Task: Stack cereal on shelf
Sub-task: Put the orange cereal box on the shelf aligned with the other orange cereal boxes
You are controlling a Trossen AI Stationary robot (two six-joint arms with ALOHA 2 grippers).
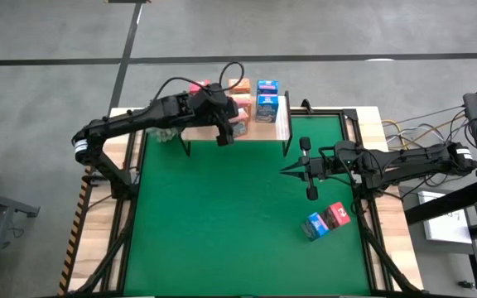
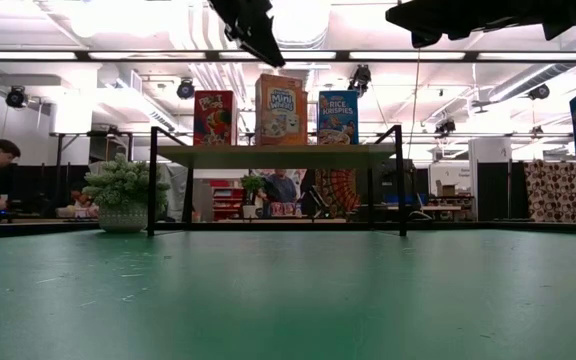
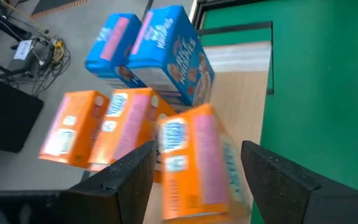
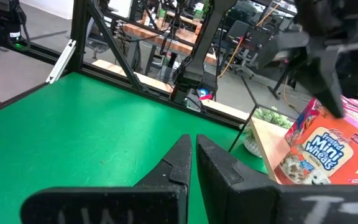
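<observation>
Lying loose on the green mat (image 1: 222, 223) at near right are a blue box (image 1: 315, 225) and red box (image 1: 337, 215), beyond them the right gripper (image 1: 291, 171) hovers pressed together, and farthest the left gripper (image 3: 194, 168), spread around an orange box (image 3: 194, 168), hangs over the shelf (image 1: 281, 124) beside blue boxes (image 1: 267, 99) and a plant (image 2: 123, 195).

Both arms are matte black, built of slim tubular links with chunkier joint housings. The left arm (image 1: 139, 120) carries a looping black cable above its wrist and a white band at its elbow. The right arm (image 1: 404, 159) has a white-marked elbow joint too.
</observation>
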